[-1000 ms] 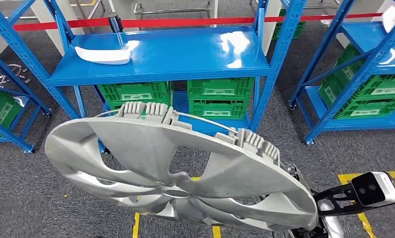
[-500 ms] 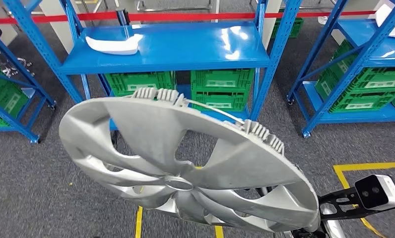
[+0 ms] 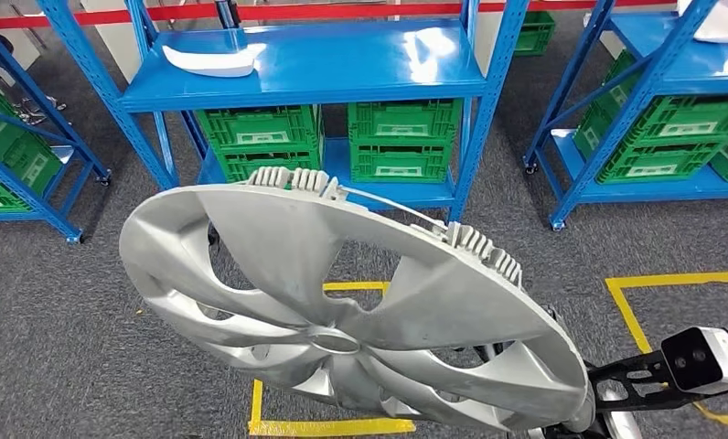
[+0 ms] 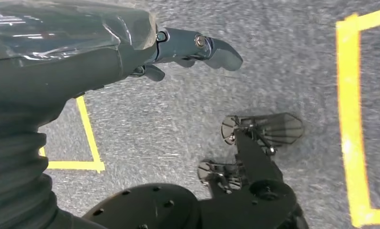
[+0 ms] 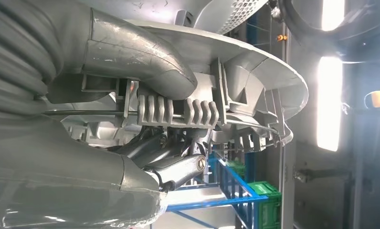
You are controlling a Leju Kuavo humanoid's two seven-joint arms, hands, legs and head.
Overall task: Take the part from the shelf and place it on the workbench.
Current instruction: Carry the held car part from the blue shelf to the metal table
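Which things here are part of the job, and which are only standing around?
Part of the job:
- silver wheel cover
- right hand, gripping the cover's rim
- blue shelf

Only standing around:
- left hand, holding nothing
- white part on the shelf
- green crates
- yellow floor tape

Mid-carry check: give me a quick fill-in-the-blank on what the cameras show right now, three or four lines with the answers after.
1. The right hand holds the silver ____ by its rim.
2. The crates under the blue shelf are ____ in colour.
3. The left hand hangs over the grey floor and holds ____.
4. The lines taped on the floor are ____.

Answers: hubcap; green; nothing; yellow
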